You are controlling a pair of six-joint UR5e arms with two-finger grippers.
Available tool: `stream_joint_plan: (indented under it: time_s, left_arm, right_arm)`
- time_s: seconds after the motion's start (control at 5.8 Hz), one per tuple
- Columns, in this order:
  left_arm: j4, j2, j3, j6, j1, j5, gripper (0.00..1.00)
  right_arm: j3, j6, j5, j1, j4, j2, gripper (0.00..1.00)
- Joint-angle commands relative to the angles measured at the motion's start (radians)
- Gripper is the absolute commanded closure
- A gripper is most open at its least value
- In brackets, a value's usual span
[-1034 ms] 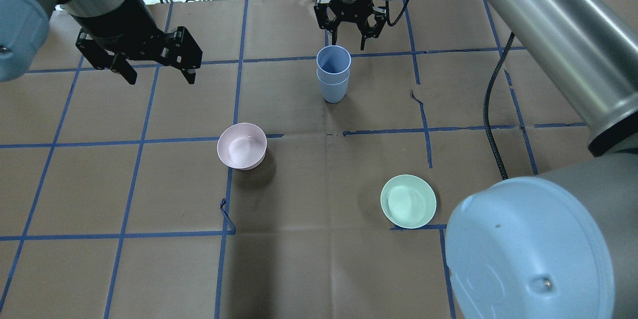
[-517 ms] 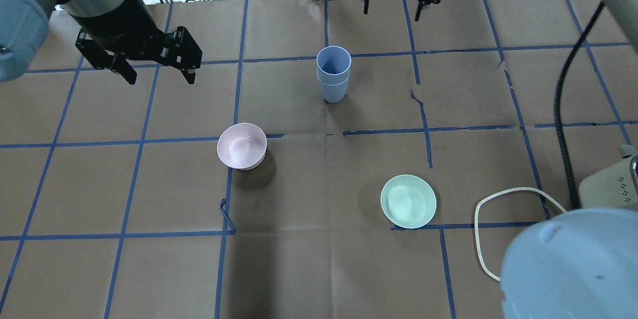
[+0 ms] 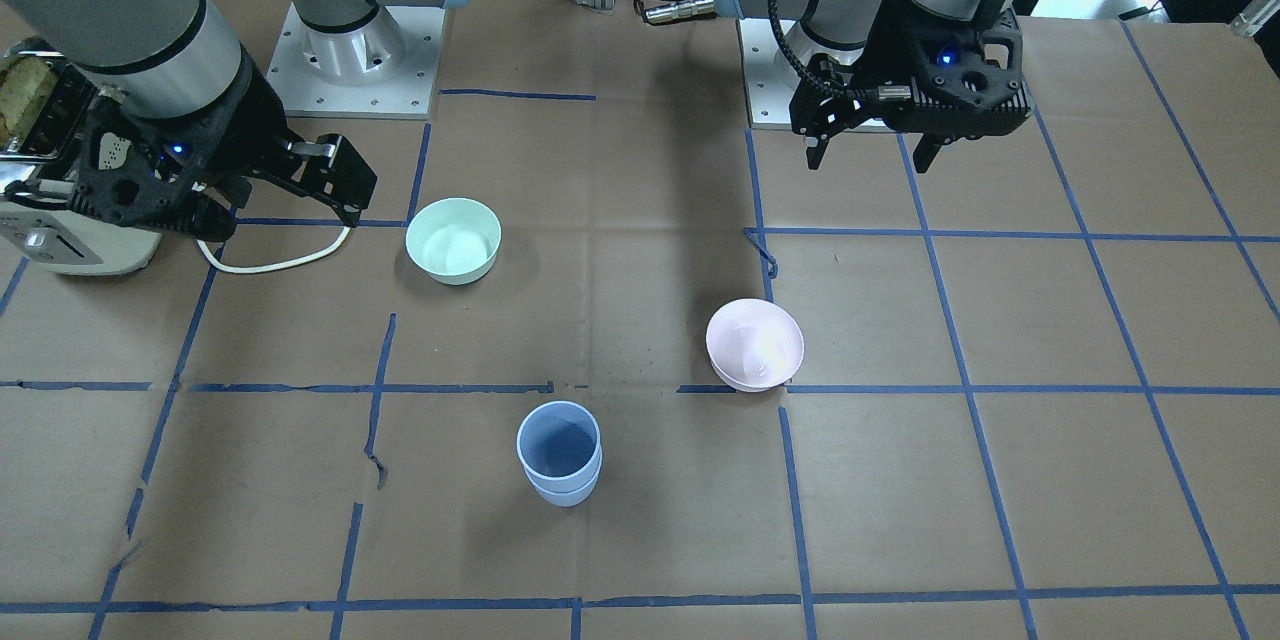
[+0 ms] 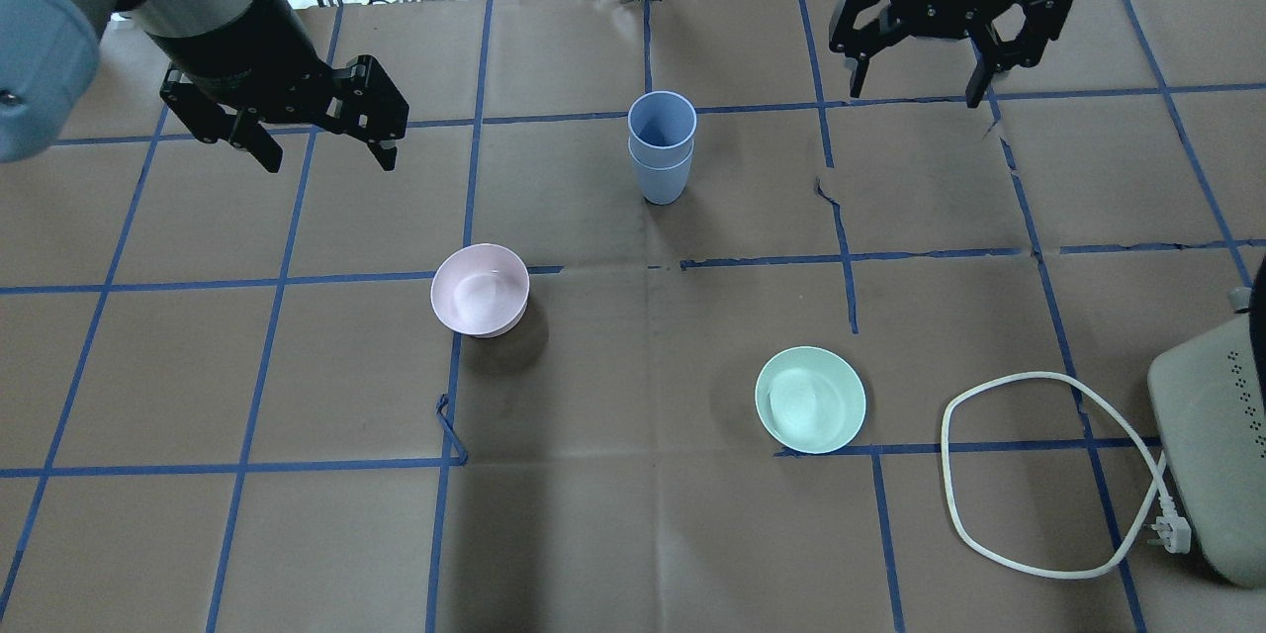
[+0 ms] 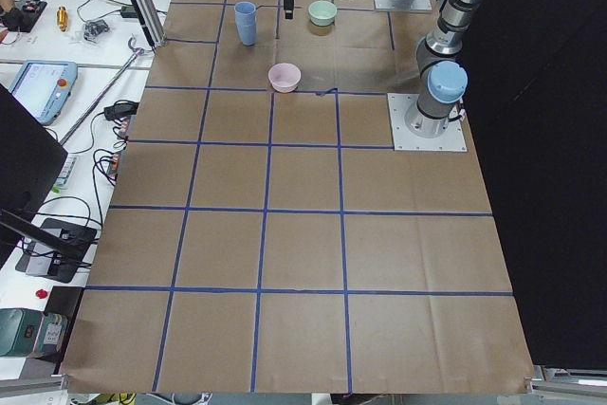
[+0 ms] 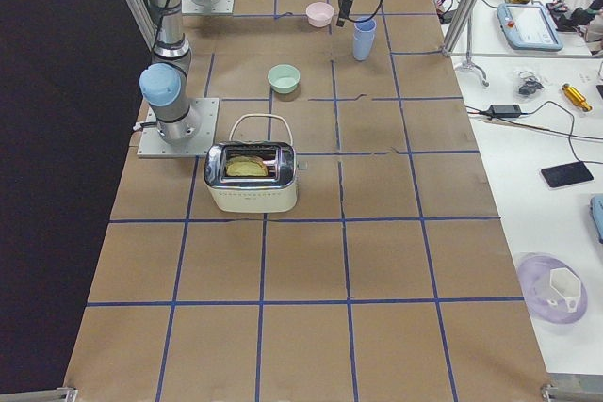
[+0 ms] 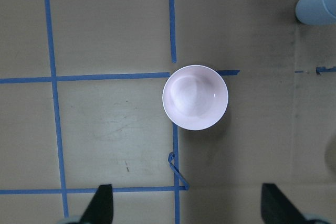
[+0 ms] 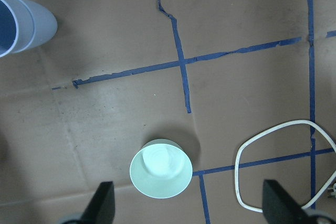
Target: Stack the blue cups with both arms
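The table (image 4: 633, 534) is covered in creased brown paper gridded with blue tape. A rounded, cream toaster (image 6: 252, 176) sits on it. The left gripper (image 4: 328, 158) and the right gripper (image 4: 915, 94) hang above the table, jaws spread wide, holding nothing; white lettering on the right one is unreadable. The smooth, tapered blue cups (image 4: 661, 153) stand nested upright between them.

the overhead camera looked down on the desk (image 4: 593, 534); the front one faced it from opposite. two side cameras stood far at the desk ends. wrist cameras looked straight down, nearer. all shared the blue cups (image 4: 661, 148).
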Motion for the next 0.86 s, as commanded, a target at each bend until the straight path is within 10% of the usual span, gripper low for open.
stream_joint_plan:
  time_s: [0.0,0.69]
  left_arm:
    - [0.000,0.001,0.002,-0.003,0.000,-0.005,0.00]
    - [0.000,0.001,0.002,-0.009,0.000,-0.002,0.00]
  right_arm:
    - [0.174,-0.003,-0.003,-0.007,-0.160,-0.090,0.00]
    - [0.167,-0.011,-0.012,-0.014,-0.167,-0.089,0.00]
